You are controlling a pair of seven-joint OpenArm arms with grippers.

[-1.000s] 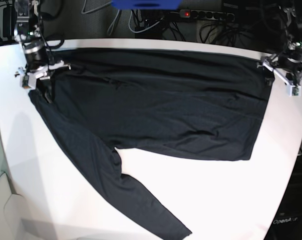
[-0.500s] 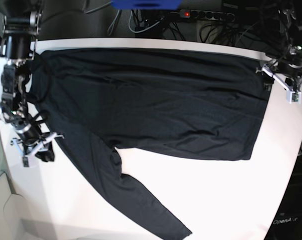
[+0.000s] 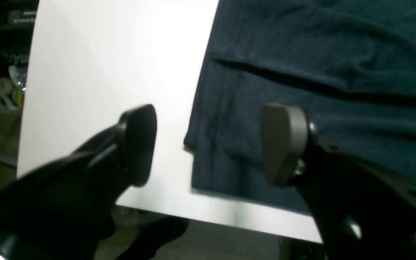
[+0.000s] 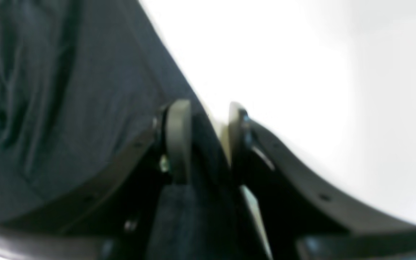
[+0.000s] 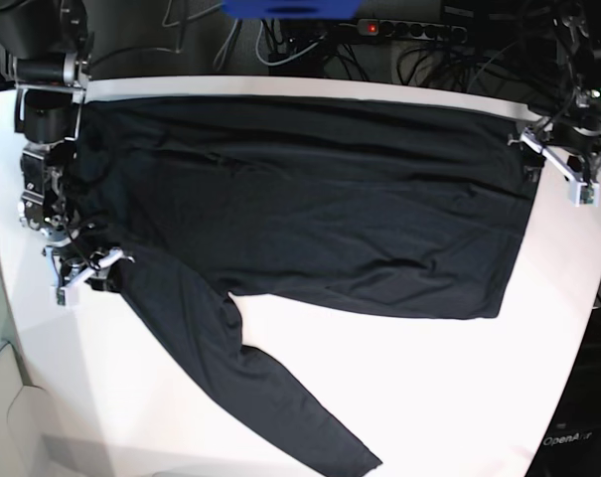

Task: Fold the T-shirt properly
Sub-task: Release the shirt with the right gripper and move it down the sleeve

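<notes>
Across the white table (image 5: 429, 388) the T-shirt (image 5: 320, 209) lies spread flat, its body running from side to side and one long sleeve (image 5: 240, 378) trailing diagonally toward the near edge; my left gripper (image 3: 208, 144) hangs with jaws spread wide over the shirt's corner, one finger above bare table, the other above cloth, holding nothing; my right gripper (image 4: 202, 141) sits at the sleeve's upper edge, jaws partly apart with dark fabric between them, though the blur leaves me unsure whether they pinch it.

White table (image 5: 429, 397), tangled cables (image 5: 439, 55), perhaps a power strip (image 5: 409, 30) behind.
</notes>
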